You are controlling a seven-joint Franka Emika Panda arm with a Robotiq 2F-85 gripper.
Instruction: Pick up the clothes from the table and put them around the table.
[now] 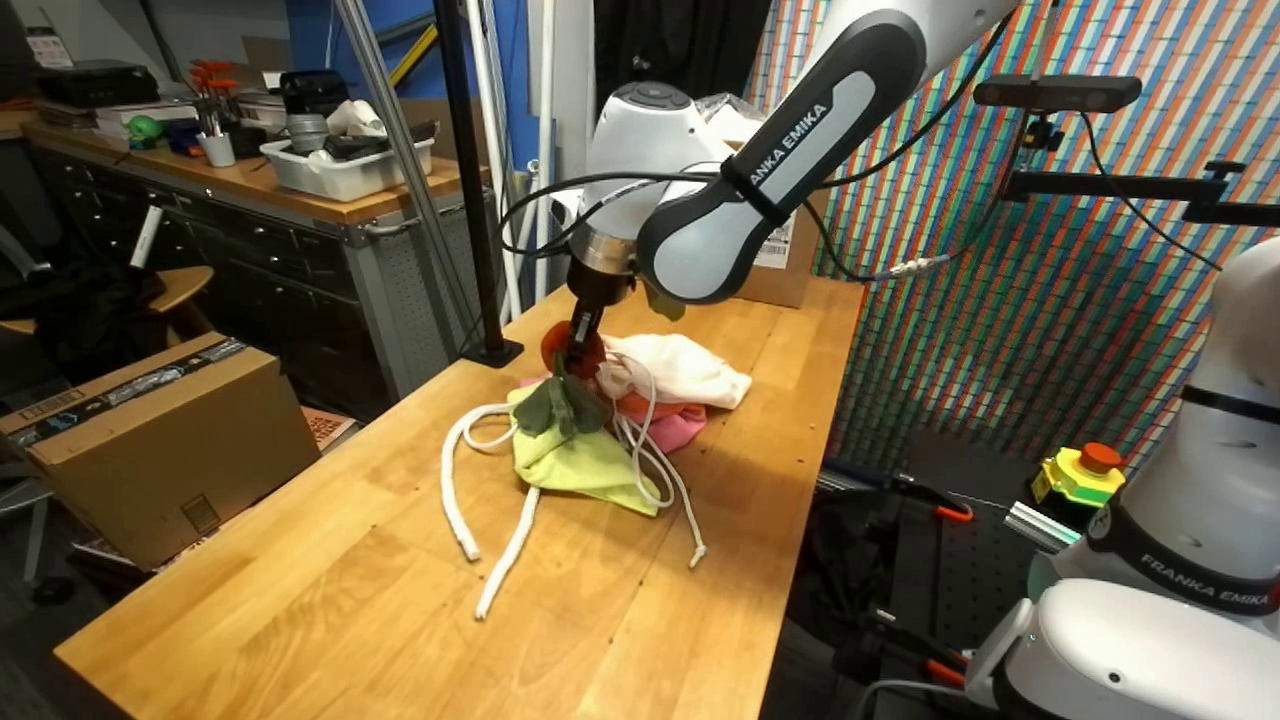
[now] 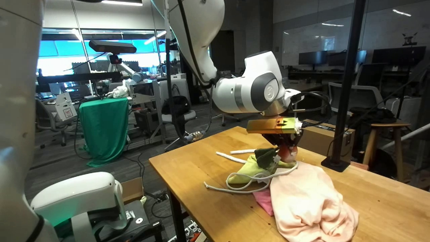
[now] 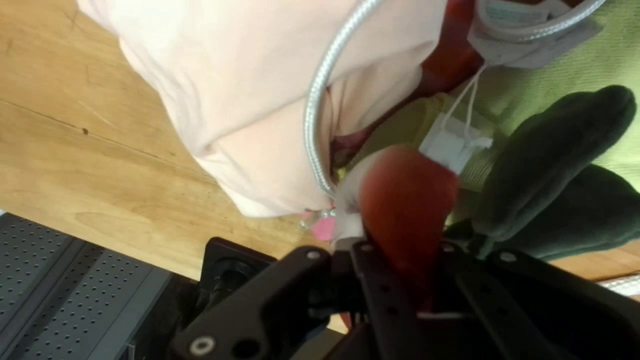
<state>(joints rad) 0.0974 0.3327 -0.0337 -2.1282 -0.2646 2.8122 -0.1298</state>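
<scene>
Light butcher-block wood makes the tabletop (image 1: 640,640). Over its far half, as an exterior view shows, the claw (image 3: 406,250) points down, its 2 jaws drawn close together and apparently pinching a red-orange plush bulb (image 3: 407,190). On the bulb's near side lie at least 2 dark green plush leaves (image 1: 563,405); I cannot tell if they join it. Beneath them spreads a yellow-green cloth (image 1: 575,468); right of the bulb sits a peach garment (image 1: 690,370), with bright pink cloth (image 1: 680,430) showing at its edge. White cords (image 1: 511,556) trail nearward.

Grasping seems the step in hand. Next calls for a slow, straight lift, minding snagged cords, then setting down farther along.
</scene>
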